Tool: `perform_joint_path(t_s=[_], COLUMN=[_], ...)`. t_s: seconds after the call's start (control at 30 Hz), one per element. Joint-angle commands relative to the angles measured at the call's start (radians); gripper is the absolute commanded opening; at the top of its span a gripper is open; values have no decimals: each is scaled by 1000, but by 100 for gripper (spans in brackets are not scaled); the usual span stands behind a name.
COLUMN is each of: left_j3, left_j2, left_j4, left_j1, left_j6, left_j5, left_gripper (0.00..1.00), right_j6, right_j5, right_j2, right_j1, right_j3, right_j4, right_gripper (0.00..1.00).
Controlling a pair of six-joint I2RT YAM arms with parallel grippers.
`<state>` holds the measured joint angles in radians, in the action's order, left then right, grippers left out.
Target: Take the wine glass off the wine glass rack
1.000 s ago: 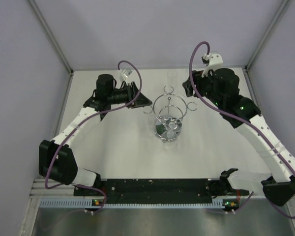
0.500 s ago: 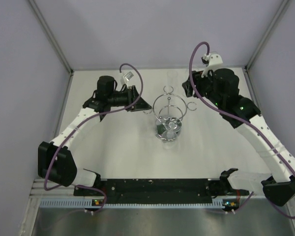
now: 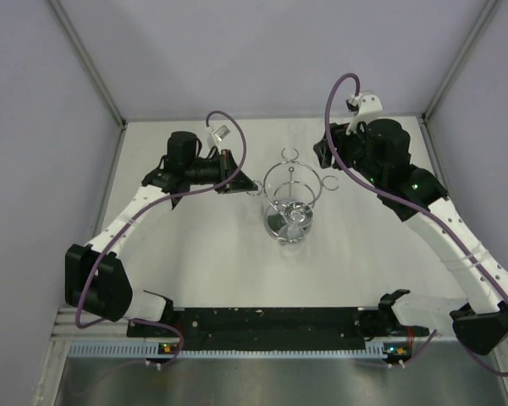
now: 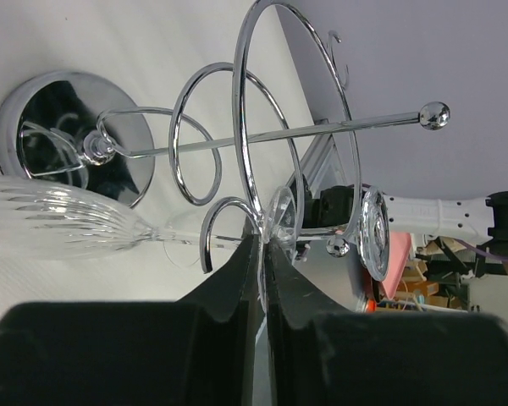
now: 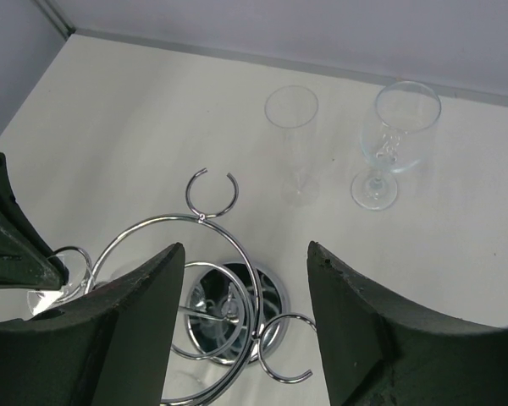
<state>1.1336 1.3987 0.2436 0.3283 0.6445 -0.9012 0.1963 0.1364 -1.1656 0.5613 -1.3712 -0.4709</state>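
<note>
The chrome wine glass rack (image 3: 292, 182) stands mid-table on its round mirrored base (image 4: 72, 135), with the large hoop (image 4: 292, 110) and small ring loops around its post. A ribbed wine glass (image 4: 59, 224) hangs from the rack's left loop, its bowl pointing down toward the table. My left gripper (image 4: 264, 238) reaches in from the left, and its jaws are shut on the thin edge of the glass's foot (image 4: 281, 211) at that loop. My right gripper (image 5: 245, 254) hovers open above the rack's right side, holding nothing.
A slim flute (image 5: 292, 127) and a second wine glass (image 5: 398, 139) stand upright on the table behind the rack, near the back wall. Enclosure walls close in on the left, right and back.
My left gripper's jaws have closed from partly open onto the foot of the hanging glass. The right arm has not moved.
</note>
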Motion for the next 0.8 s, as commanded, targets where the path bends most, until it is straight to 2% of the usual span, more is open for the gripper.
perform_joint_path(t_s=[0.0, 0.07, 0.27, 0.5, 0.77], left_j3=[25, 32, 66, 100, 111], left_j2=[-27, -30, -55, -115, -159], left_j4=[-24, -23, 11, 74, 155], left_j1=[2, 2, -2, -9, -28], left_j6=[-11, -11, -16, -48, -80], left_j5=[-18, -16, 7, 129, 196], left_gripper=[8, 0, 0, 0, 0], right_j6=[14, 15, 14, 9, 11], right_j5=[-9, -11, -11, -11, -12], right_j2=[21, 20, 18, 21, 30], right_j1=[11, 12, 14, 14, 17], right_j3=[-5, -6, -8, -8, -3], right_j4=[37, 37, 37, 35, 34], right_gripper=[60, 60, 60, 60, 60])
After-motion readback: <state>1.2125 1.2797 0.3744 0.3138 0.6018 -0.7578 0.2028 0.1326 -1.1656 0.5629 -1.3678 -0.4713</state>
